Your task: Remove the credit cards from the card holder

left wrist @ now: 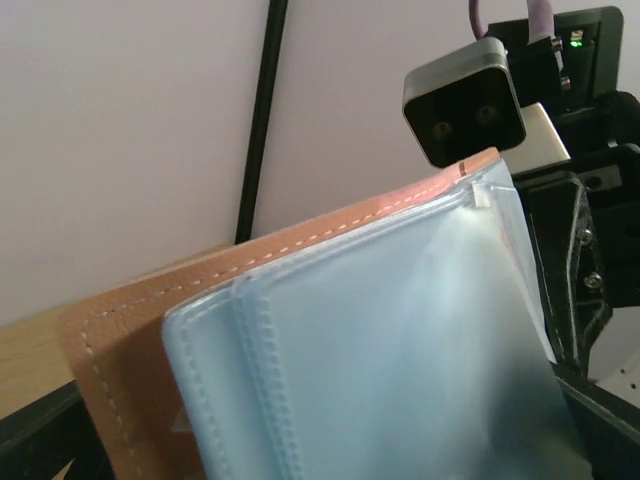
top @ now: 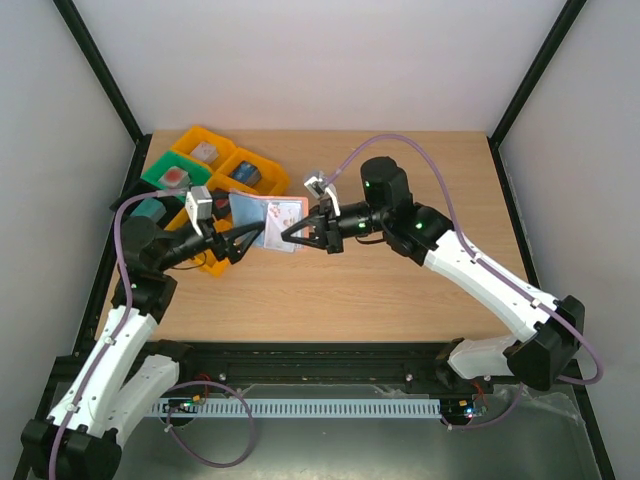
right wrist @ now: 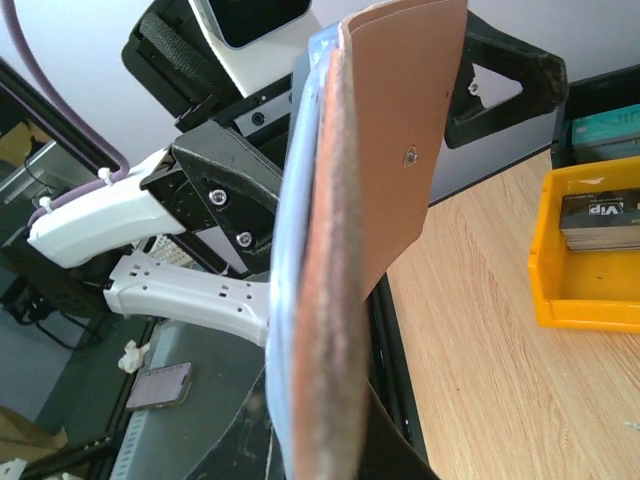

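The card holder (top: 272,218) hangs in the air between both arms, tan leather outside with pale blue stitched pockets inside. It fills the left wrist view, pockets (left wrist: 380,340) facing the camera and the tan cover (left wrist: 120,330) behind. My left gripper (top: 250,238) is open, its dark fingers (left wrist: 600,420) spread wide on either side of the holder. My right gripper (top: 292,234) is shut on the holder's edge, seen edge-on (right wrist: 335,330) with a small pale dot (right wrist: 410,155) on its flap. The credit cards show through the clear pockets in the top external view.
Yellow and green trays (top: 215,165) holding small blocks stand at the back left of the wooden table (top: 400,290). One yellow tray (right wrist: 590,290) and a dark one (right wrist: 600,115) show on the right of the right wrist view. A phone (right wrist: 160,385) lies below the table's near edge.
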`<state>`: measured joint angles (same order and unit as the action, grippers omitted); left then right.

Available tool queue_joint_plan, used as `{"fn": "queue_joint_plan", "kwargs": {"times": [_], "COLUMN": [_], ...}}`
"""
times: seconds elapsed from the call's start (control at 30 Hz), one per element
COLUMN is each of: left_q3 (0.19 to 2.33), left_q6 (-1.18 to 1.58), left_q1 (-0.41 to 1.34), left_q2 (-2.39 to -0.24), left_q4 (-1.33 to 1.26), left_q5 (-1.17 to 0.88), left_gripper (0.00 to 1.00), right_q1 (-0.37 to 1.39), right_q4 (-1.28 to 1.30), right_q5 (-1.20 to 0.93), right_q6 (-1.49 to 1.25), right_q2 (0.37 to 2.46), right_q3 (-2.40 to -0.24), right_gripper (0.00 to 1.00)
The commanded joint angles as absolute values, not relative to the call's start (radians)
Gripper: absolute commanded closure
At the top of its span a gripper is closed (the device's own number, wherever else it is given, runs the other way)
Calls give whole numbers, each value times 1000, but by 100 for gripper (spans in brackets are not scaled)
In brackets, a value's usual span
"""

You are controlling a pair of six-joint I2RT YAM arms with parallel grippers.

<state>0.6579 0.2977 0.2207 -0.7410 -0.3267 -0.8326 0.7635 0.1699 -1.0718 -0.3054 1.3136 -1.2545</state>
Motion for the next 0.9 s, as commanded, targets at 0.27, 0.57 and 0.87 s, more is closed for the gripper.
{"fn": "queue_joint_plan", "kwargs": {"times": [0.27, 0.57, 0.87], "left_q3": [643, 649, 656], "left_q6": [382, 396, 433], "left_q1": [238, 269, 235], "left_q2": [-748, -742, -734], "left_q4": [-467, -518, -608], "left_q5": [-1083, -1100, -1026], "left_gripper": [32, 98, 98], "right_q1": [768, 750, 638], "right_q4": [231, 228, 46], "right_q5": [-1170, -1143, -1066], "right_q6": [-214, -192, -291], "right_q2": [1274, 1257, 1125], "right_q3": [-1337, -1321, -1191], "right_gripper": [96, 75, 46]}}
